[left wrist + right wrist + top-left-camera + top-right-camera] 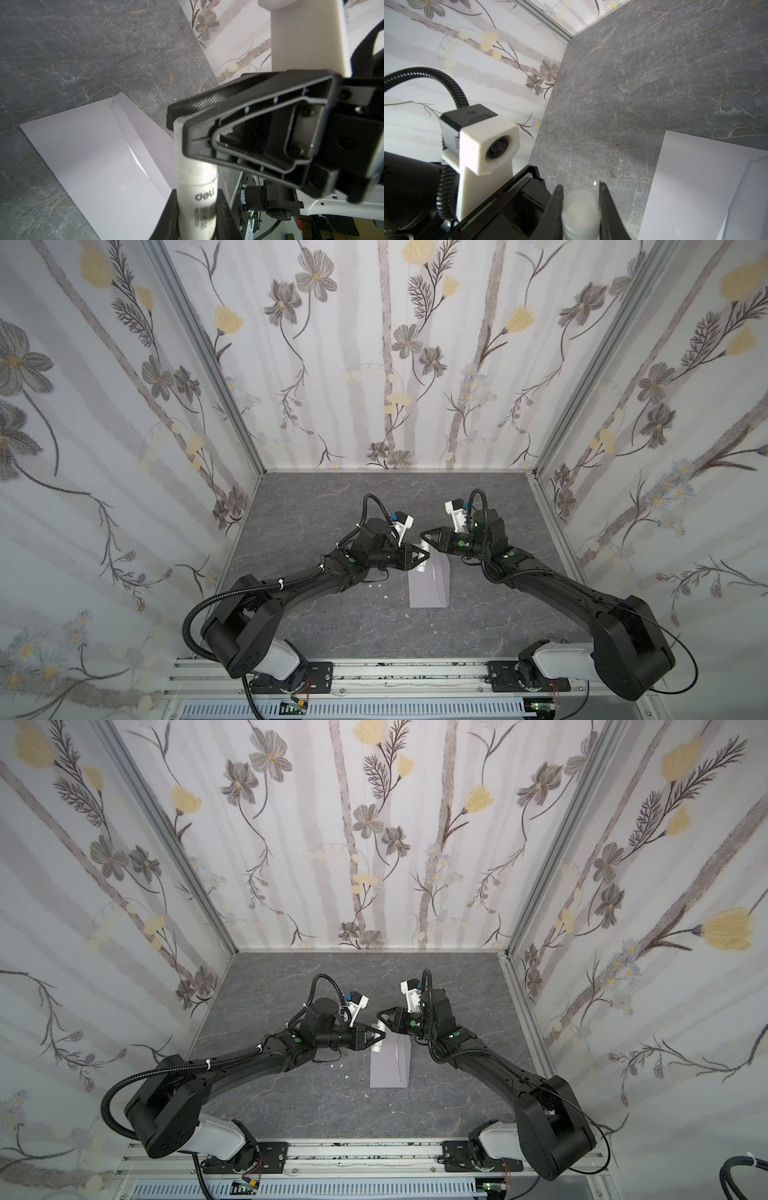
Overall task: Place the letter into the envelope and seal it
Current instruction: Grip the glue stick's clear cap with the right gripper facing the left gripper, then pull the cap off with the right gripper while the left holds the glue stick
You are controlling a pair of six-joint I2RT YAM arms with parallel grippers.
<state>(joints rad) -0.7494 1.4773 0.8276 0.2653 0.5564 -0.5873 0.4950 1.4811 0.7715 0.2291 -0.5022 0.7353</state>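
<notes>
The grey-lavender envelope lies flat mid-table, its flap side up. A thin white sliver shows in its seam; otherwise the letter is hidden. Just above the envelope's far end, a small white glue stick is held by both grippers. My left gripper is shut on the tube's printed body. My right gripper is shut on the tube's other, capped end. The two grippers meet tip to tip.
Small white crumbs lie on the dark marble tabletop left of the envelope. Flowered walls close in the back and both sides. The left wrist camera mount sits close by the right gripper.
</notes>
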